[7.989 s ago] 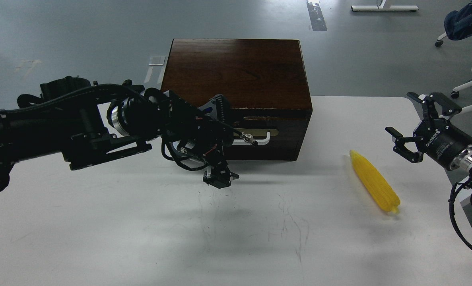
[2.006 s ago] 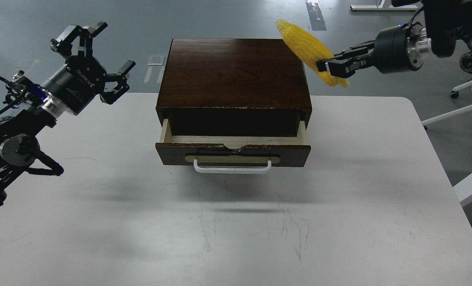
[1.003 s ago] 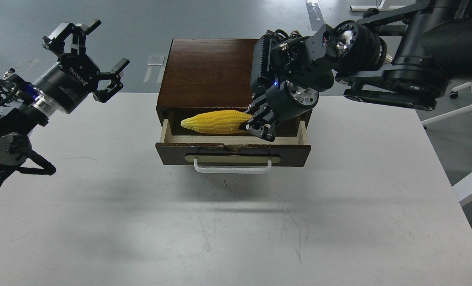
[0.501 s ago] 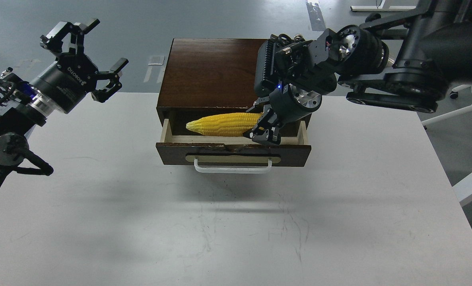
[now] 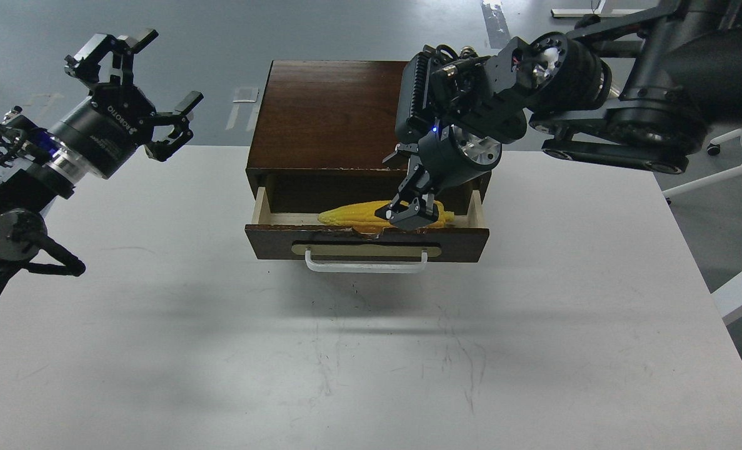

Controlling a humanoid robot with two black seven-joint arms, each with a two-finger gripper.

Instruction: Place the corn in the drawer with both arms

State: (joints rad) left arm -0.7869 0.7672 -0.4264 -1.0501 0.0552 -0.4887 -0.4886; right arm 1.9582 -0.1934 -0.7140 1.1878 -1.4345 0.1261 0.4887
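The yellow corn (image 5: 352, 214) lies lengthwise inside the pulled-out drawer (image 5: 270, 245), low behind the chipped dark front with its white handle (image 5: 365, 267). My right gripper (image 5: 410, 217) hangs over the drawer, fingers spread and straddling the cob near its right half. It no longer grips the corn. My left gripper (image 5: 152, 81) is open and empty, raised above the table's far left, well apart from the drawer.
The dark brown wooden cabinet (image 5: 339, 106) that holds the drawer stands at the table's far middle. The white table (image 5: 371, 362) shows faint scratches. A white chair base (image 5: 739, 144) stands at the right beyond the table edge.
The corn has dropped from the right gripper's hold down into the drawer and shifted right. The right gripper has lowered slightly and opened. The left arm has barely moved.
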